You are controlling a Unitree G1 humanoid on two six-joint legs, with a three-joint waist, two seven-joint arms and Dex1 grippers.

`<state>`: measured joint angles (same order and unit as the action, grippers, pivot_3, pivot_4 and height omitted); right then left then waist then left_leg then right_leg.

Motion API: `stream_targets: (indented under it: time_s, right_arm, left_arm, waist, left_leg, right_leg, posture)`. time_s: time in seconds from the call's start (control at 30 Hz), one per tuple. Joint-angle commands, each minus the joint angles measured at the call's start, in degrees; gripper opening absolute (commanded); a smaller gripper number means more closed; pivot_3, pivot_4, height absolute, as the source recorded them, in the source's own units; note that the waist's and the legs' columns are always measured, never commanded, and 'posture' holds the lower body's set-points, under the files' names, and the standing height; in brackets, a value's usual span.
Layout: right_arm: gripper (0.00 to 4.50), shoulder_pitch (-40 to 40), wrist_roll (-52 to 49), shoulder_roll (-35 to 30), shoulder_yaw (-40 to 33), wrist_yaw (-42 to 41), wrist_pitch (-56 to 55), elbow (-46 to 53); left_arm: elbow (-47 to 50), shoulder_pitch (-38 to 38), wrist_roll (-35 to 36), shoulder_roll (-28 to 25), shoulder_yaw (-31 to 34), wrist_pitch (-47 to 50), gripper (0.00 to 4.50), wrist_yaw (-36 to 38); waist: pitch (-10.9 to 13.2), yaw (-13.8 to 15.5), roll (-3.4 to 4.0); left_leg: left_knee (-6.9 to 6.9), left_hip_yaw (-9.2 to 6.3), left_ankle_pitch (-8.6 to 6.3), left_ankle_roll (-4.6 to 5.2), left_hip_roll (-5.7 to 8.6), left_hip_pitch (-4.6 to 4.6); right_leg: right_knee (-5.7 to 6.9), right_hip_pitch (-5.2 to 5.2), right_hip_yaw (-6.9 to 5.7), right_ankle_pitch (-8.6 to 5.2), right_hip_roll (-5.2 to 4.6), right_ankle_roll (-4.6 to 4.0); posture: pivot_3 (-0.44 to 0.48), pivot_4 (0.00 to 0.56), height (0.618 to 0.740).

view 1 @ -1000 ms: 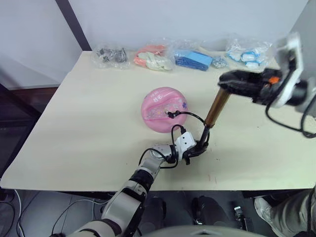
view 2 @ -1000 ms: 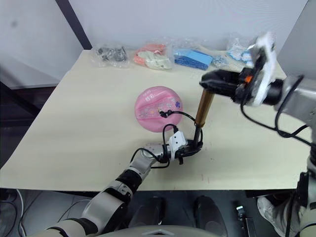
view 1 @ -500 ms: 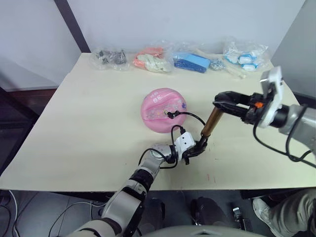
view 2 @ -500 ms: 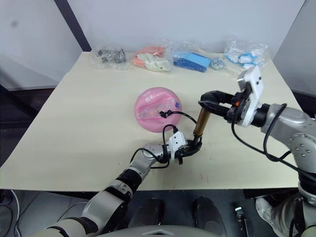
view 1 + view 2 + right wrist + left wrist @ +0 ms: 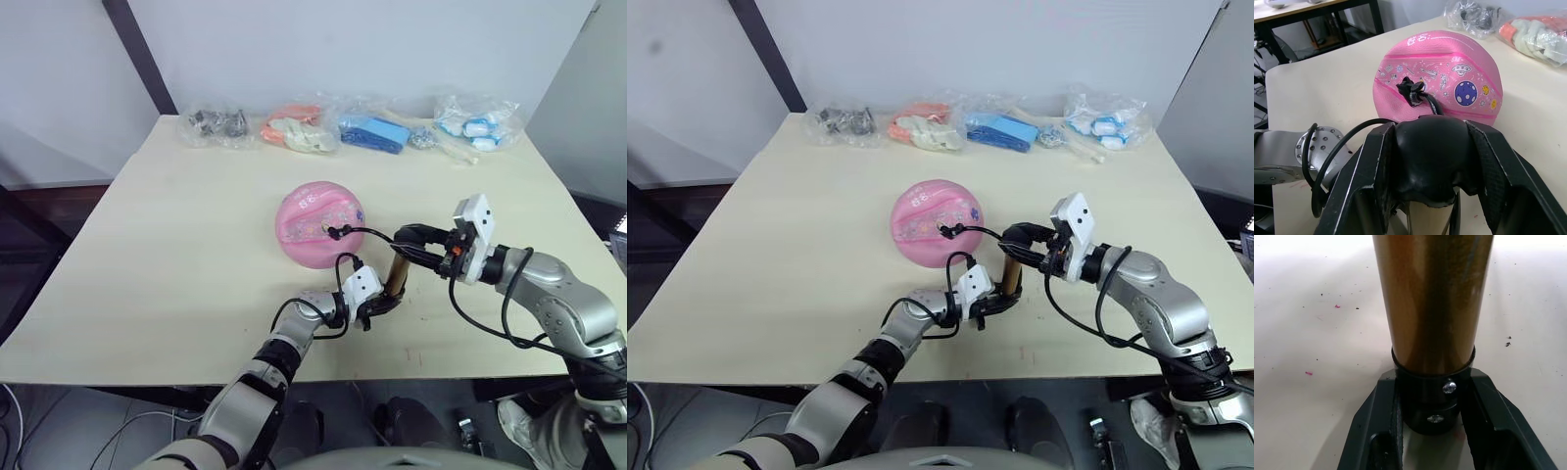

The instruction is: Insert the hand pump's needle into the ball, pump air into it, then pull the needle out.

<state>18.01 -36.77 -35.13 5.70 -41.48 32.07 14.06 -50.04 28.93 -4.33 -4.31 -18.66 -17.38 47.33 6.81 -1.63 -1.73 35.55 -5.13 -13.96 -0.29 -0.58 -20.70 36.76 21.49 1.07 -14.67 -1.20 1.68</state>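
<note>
Left wrist view shows the left end effector [image 5: 1432, 431] pinching the black base cap of the hand pump [image 5: 1432, 303], whose smooth gold-brown metal barrel stands upright on the pale matte table [image 5: 1312, 333]. The right end effector [image 5: 1430, 161] is clamped around the rounded black top handle, pressed low over the barrel. The ball [image 5: 318, 223], glossy pink rubber with darker seams and small cartoon stickers, rests near the pump, with the needle [image 5: 1411, 91] seated in its valve and the thin black hose [image 5: 367, 233] looping back to the pump. A tilted push could lever the slick barrel out of the left grip, and a jerk on the short hose might yank the needle free or roll the ball.
</note>
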Motion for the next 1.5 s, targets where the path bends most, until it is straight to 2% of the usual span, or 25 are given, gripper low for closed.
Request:
stream_targets:
  time_s: [0.03, 0.17, 0.27, 0.47, 0.57, 0.6, 0.67, 0.93, 1.07, 1.13, 1.3, 1.5]
  right_arm:
    - [1.69, 2.4, -4.6, -4.7, -6.5, 0.0, 9.3, 1.0]
    - [1.69, 10.1, -14.3, -9.3, -15.3, 1.0, 16.4, 4.9]
    - [1.69, 16.3, -20.4, -12.6, -20.6, 2.8, 21.1, 4.9]
    - [1.69, 22.6, -26.9, -15.4, -26.0, 6.3, 25.4, 3.6]
    - [1.69, 23.2, -28.0, -15.7, -26.8, 7.8, 26.0, 3.3]
    - [1.69, 21.9, -27.3, -15.7, -26.1, 7.7, 25.9, 3.9]
    - [1.69, 15.6, -20.6, -16.8, -20.1, 5.4, 23.4, 6.5]
    - [1.69, 3.3, -10.0, -7.1, -7.2, 6.0, 15.6, 4.5]
    - [1.69, -1.9, 0.2, -2.2, 3.6, 4.3, 9.4, -2.3]
    - [1.69, -3.5, 3.4, 0.4, 6.3, 3.7, 6.8, -6.6]
    - [1.69, -5.8, 7.4, 2.1, 9.0, 1.2, 4.2, -8.7]
    - [1.69, 0.5, 0.3, -2.5, -1.4, -1.8, 6.8, -0.3]
  left_arm:
    - [-3.5, -3.1, -2.9, -1.8, -2.0, 3.0, 1.11, 1.3]
    - [-3.0, -3.1, -2.9, -1.6, -2.0, 3.4, 1.11, 1.5]
    - [-3.3, -2.8, -3.1, -1.3, -2.1, 3.4, 1.11, 1.5]
    - [-4.7, -2.3, -3.2, -1.0, -1.9, 2.9, 1.11, 1.2]
    - [-5.5, -2.2, -3.3, -1.0, -1.9, 2.4, 1.11, 1.1]
    - [-5.9, -2.1, -3.3, -1.0, -1.9, 2.2, 1.11, 1.0]
    - [-6.6, -2.1, -3.5, -1.1, -1.9, 1.9, 1.11, 0.8]
    - [-7.1, -1.9, -3.3, -1.2, -1.7, 1.4, 1.11, 0.6]
    - [-6.6, -2.3, -3.1, -1.5, -1.6, 1.4, 1.11, 0.6]
    - [-6.2, -2.5, -3.1, -1.6, -1.6, 1.5, 1.11, 0.6]
    - [-5.1, -2.9, -2.9, -1.9, -1.5, 2.0, 1.11, 0.8]
    - [-4.1, -3.5, -2.7, -2.4, -1.5, 2.4, 1.11, 1.1]
  waist:
    - [0.4, 0.1, 0.27]
    - [1.2, 0.5, 0.84]
    - [1.5, 0.9, 0.86]
    - [1.8, 0.9, 0.7]
    - [1.9, 0.9, 0.66]
    - [1.9, 0.9, 0.67]
    - [1.9, 0.9, 0.68]
    - [1.3, 0.6, 0.07]
    - [1.0, 0.5, -0.14]
    - [0.6, 0.3, -0.35]
    - [0.0, -0.2, -0.27]
    - [0.0, -0.4, -0.19]
  left_leg:
    - [0.0, 0.01, 0.0, 0.0, 0.06, -0.04]
    - [0.01, 0.04, 0.01, 0.0, 0.2, -0.38]
    - [0.04, 0.0, 0.02, 0.0, 0.27, -0.65]
    - [0.24, -0.06, 0.02, 0.01, 0.32, -1.08]
    - [0.37, 0.01, 0.02, 0.01, 0.39, -1.11]
    - [0.4, 0.0, 0.02, 0.01, 0.38, -1.13]
    - [0.42, 0.01, 0.02, 0.01, 0.39, -1.14]
    - [0.56, -0.03, 0.01, 0.01, 0.3, -0.8]
    - [0.45, -0.02, 0.01, 0.0, 0.25, -0.45]
    - [0.24, 0.04, 0.01, 0.0, 0.24, -0.19]
    - [0.02, 0.03, 0.0, 0.0, 0.19, 0.02]
    - [-0.15, -0.03, 0.0, 0.0, 0.14, 0.12]
  right_leg:
    - [0.0, 0.02, 0.0, 0.03, -0.07, 0.04]
    - [-0.02, 0.27, 0.02, 0.08, -0.18, 0.15]
    - [-0.03, 0.44, -0.01, 0.08, -0.22, 0.17]
    - [-0.06, 0.71, -0.11, 0.09, -0.33, 0.22]
    - [-0.04, 0.73, -0.11, 0.15, -0.46, 0.31]
    - [-0.04, 0.74, -0.12, 0.15, -0.46, 0.32]
    - [-0.04, 0.74, -0.12, 0.15, -0.46, 0.32]
    - [-0.02, 0.33, -0.16, 0.13, -0.41, 0.42]
    - [-0.02, 0.1, -0.15, 0.06, -0.38, 0.29]
    - [-0.02, 0.01, -0.09, 0.07, -0.36, 0.33]
    - [-0.02, -0.03, -0.09, 0.04, -0.31, 0.27]
    - [-0.03, -0.12, -0.12, -0.04, -0.26, 0.16]
  posture:
    - [0.0, 0.15, 0.74]
    - [0.0, 0.15, 0.74]
    - [0.0, 0.15, 0.74]
    - [0.0, 0.15, 0.74]
    - [0.0, 0.15, 0.74]
    - [0.0, 0.15, 0.74]
    - [0.0, 0.15, 0.74]
    - [0.0, 0.15, 0.74]
    - [0.0, 0.15, 0.74]
    - [0.0, 0.15, 0.74]
    - [0.0, 0.15, 0.74]
    - [0.0, 0.15, 0.74]
